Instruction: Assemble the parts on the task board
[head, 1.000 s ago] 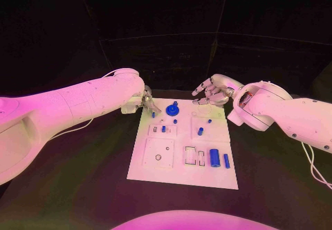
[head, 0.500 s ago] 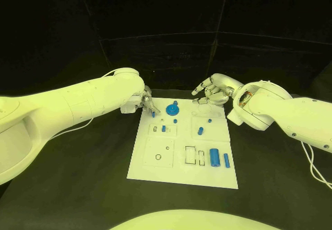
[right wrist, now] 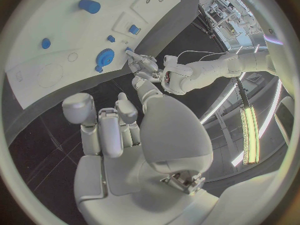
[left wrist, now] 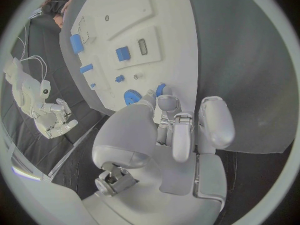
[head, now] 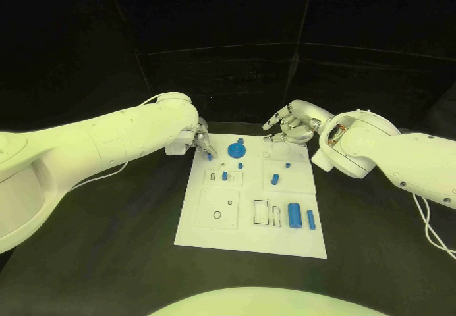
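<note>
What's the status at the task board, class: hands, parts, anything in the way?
Left hand closing on small blue part at task board far edge. Right hand open, hovering. Nothing blocking.

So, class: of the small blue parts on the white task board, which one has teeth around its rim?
The round blue gear near the far edge, by the left hand; the others are plain pegs and blocks.

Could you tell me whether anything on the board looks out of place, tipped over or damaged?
Nothing stands out. The white board lies flat on the table, and the blue parts sit on it in order. The left hand is closing on a small blue piece at the board's far left corner; the right hand hovers beyond its far edge.
</note>
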